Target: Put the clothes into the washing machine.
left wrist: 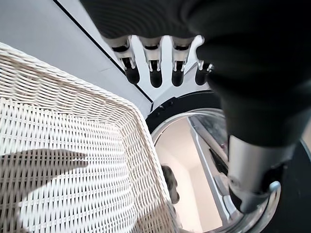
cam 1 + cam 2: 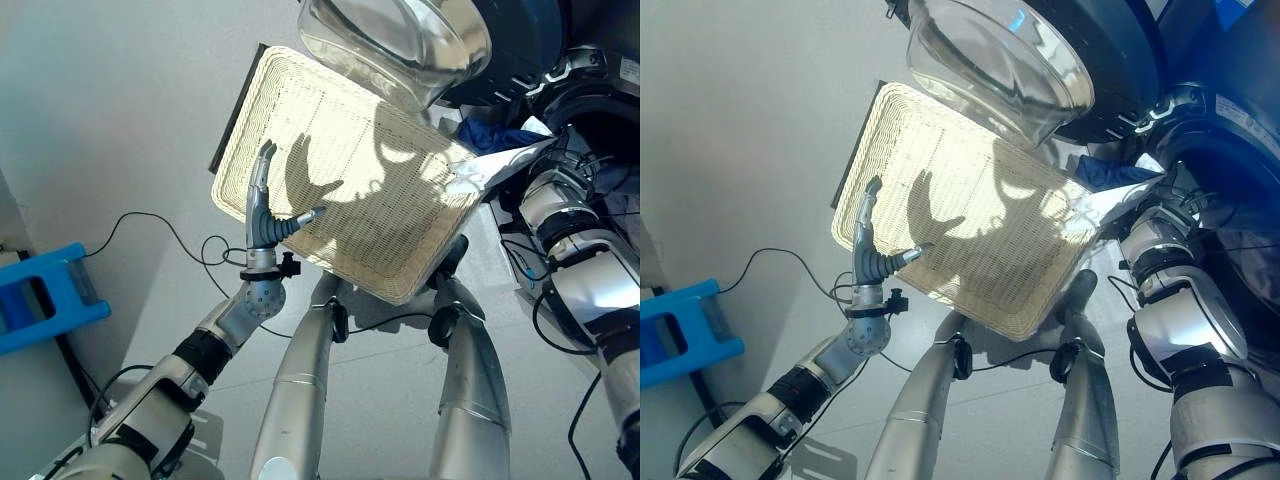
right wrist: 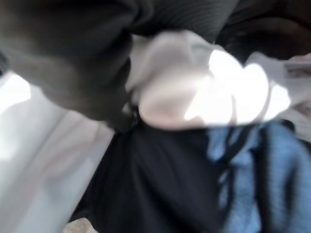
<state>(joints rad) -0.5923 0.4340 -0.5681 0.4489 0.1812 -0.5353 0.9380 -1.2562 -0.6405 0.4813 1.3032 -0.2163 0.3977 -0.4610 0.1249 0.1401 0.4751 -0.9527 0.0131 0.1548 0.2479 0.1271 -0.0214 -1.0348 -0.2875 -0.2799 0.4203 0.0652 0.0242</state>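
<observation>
Left eye view is showing a cream wicker basket (image 2: 345, 180) lying on the grey floor (image 2: 110, 120), its woven bottom bare and sunlit. Just beyond its far edge, the washing machine's glass door (image 2: 400, 45) is hanging open over the basket's corner. Left hand (image 2: 268, 215) is hovering over the basket's near-left rim, fingers (image 1: 154, 73) straight and relaxed — released, grasping nothing; its own wrist view is looking past them to the basket wall and the door ring.

Clothes — a white piece (image 3: 194, 92) and a blue piece (image 3: 262, 174) — are sitting bunched at the machine's dark opening, beside the basket's right corner; in the head views they are showing as blue cloth (image 2: 500, 135) with white cloth (image 2: 490, 165) below it. Right arm is reaching into that bundle, and the right hand (image 3: 73, 53) is appearing as a dark cover against the white cloth; its fingers are closing.

A blue plastic stool (image 2: 40, 295) is standing on the floor well to the left.
</observation>
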